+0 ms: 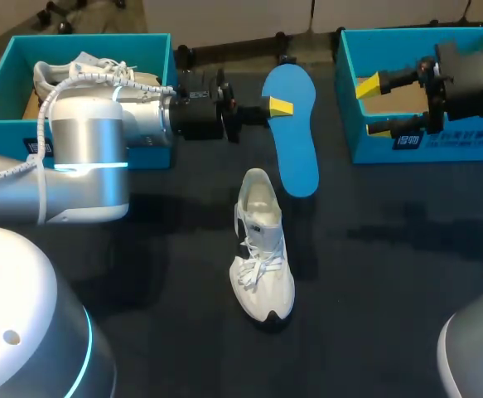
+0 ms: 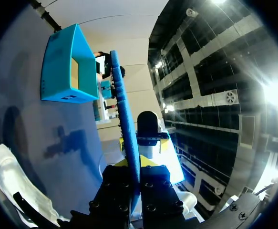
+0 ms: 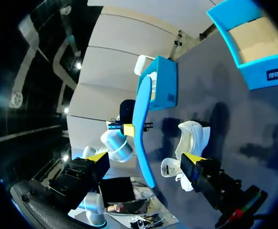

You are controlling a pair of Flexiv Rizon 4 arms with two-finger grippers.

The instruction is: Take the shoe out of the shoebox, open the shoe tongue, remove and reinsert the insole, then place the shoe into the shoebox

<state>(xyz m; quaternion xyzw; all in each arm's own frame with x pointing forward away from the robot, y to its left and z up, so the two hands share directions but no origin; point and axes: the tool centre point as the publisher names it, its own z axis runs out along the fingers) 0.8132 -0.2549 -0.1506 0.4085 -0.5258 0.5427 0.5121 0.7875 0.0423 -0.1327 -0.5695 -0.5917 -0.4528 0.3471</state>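
Box (image 1: 100, 38) at the left holds a second shoe (image 1: 100, 70). Left jaws are clamped on the insole (image 1: 295, 141) near its far end and hold it off the surface (image 1: 390, 274). The insole's long axis runs far to near, and its free end hangs just beyond the heel opening of the shoe (image 1: 262, 249). The shoe lies in almost the same line on the surface, toe toward me, on the near side of the left jaws. Refitting the insole looks like the left arm's job, as it is much the nearer. Right jaws stand spread and empty over the right box (image 1: 473, 141), well apart from the shoe. The left wrist view shows the insole (image 2: 124, 109) edge-on in the pinch. The right wrist view shows it (image 3: 141, 119) raised clear beside the shoe (image 3: 192, 136).
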